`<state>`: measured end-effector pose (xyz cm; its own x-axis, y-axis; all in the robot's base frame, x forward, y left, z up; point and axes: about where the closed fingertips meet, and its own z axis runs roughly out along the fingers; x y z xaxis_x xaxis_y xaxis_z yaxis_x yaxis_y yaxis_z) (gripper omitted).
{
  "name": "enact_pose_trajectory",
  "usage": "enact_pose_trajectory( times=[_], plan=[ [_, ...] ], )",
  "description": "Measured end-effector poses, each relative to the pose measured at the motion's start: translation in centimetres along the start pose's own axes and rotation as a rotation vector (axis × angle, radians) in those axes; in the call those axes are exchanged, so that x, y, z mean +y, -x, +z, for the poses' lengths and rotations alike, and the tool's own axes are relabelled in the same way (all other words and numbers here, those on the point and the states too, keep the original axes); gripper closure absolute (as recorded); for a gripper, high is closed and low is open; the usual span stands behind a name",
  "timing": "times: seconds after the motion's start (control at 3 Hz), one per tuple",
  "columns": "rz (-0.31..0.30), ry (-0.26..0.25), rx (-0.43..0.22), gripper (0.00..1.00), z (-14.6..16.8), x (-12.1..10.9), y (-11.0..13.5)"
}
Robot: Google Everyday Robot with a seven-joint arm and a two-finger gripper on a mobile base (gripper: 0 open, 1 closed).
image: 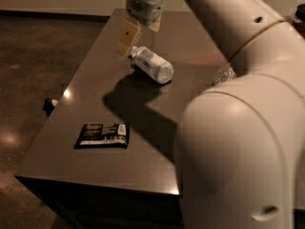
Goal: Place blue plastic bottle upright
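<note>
1. One blue plastic bottle (152,66) lies on its side on the dark table (90,94), in the far part of the top. Its neck end points to about 10 o'clock and its base to about 4 o'clock.
2. The gripper (127,38) hangs from above just at the 10 o'clock end of this bottle, over its neck. Its cream-coloured part is just beside the cap in this view.
3. The gripper is spread open, but I cannot tell whether it touches the bottle.
4. The large white arm (238,128) fills the right side of the view, and its shadow falls on the table at 6 o'clock from the bottle.
5. A dark snack packet (102,135) lies flat near the front edge, at about 7 o'clock from the bottle and well apart from it.
6. A wrinkled clear bottle (223,74) shows only partly at 3 o'clock, behind the arm.
7. A small dark object (49,105) sits on the floor beside the left edge of the table.
</note>
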<state>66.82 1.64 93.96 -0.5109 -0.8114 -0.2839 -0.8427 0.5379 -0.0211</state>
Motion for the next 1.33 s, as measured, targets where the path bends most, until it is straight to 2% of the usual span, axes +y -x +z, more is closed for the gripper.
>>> enact_pose_trajectory(
  times=[0.33,0.67,1.33],
  plan=[
    [0.052,0.002,0.01,0.0,2.3,-1.2,1.8],
    [0.095,-0.01,0.026,0.0,4.3,-2.5,2.3],
    [0.128,-0.054,0.044,0.0,6.5,-4.8,0.7]
  ],
)
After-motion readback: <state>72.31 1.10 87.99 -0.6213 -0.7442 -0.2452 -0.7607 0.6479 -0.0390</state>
